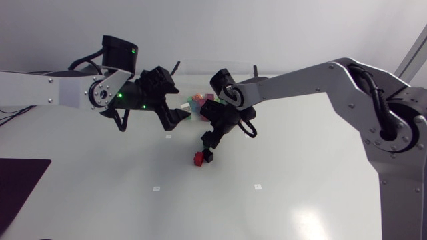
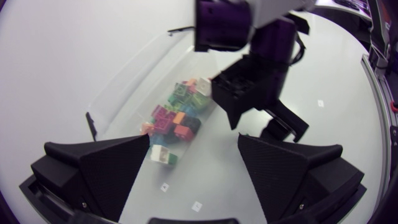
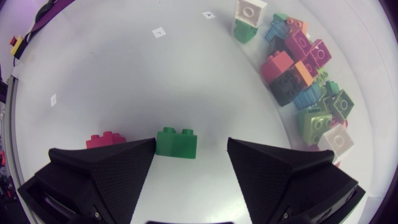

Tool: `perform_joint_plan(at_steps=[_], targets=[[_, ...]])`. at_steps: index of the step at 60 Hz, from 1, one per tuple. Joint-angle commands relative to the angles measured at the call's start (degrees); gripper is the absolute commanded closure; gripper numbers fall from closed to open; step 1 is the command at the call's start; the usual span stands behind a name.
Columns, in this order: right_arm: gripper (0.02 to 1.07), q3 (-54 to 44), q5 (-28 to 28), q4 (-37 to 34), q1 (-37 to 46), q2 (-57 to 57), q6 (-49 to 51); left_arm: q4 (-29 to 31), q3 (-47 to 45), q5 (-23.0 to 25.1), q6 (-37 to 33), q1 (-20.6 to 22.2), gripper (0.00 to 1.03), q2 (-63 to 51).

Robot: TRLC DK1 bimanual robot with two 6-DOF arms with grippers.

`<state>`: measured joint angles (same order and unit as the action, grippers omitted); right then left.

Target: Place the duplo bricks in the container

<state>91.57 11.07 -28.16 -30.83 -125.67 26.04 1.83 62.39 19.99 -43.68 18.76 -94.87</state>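
One green brick (image 3: 176,143) between spread right pincer (image 3: 190,165) (red brick (image 3: 104,139) beside).

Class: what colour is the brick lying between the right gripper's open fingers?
Green: the brick shows best in the right wrist view.

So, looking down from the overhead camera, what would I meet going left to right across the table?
Dark mat → left claw → red brick → right claw. The brick pile overlaps these, so I leave it out.
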Motion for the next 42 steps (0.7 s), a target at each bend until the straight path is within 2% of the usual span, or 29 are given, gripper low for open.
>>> perform_joint_plan(at_steps=[1, 10, 14, 16, 17, 21, 42], targets=[[0.34, 2.9, -0.3, -2.4, -0.8, -3.0, 1.7, 2.2, -3.1, 1.4, -4.5, 0.7, 0.05, 0.9], [0.48, 6.5, -0.2, -6.3, -1.2, -5.2, 2.3, 6.3, -4.6, 2.6, -7.4, 1.2, 0.05, 1.6], [0.49, 7.3, -0.2, -7.2, -1.2, -5.6, 2.3, 7.8, -5.3, 3.2, -8.9, 0.9, 0.05, 2.2], [0.56, 7.6, -0.2, -7.4, -1.2, -5.8, 2.3, 8.0, -5.4, 4.0, -9.1, 0.7, 0.06, 2.3], [0.56, 7.6, -0.2, -7.4, -1.2, -5.8, 2.3, 8.0, -5.4, 4.0, -9.1, 0.7, 0.06, 2.3], [0.73, 7.8, -0.2, -8.0, -1.3, -6.3, 2.2, 9.0, -6.0, 4.9, -10.5, 0.0, 0.06, 2.3], [0.75, 4.8, 1.4, -8.4, 2.3, 1.4, 0.9, 9.6, -8.1, 8.8, -16.7, 1.0, 0.07, -1.8]])
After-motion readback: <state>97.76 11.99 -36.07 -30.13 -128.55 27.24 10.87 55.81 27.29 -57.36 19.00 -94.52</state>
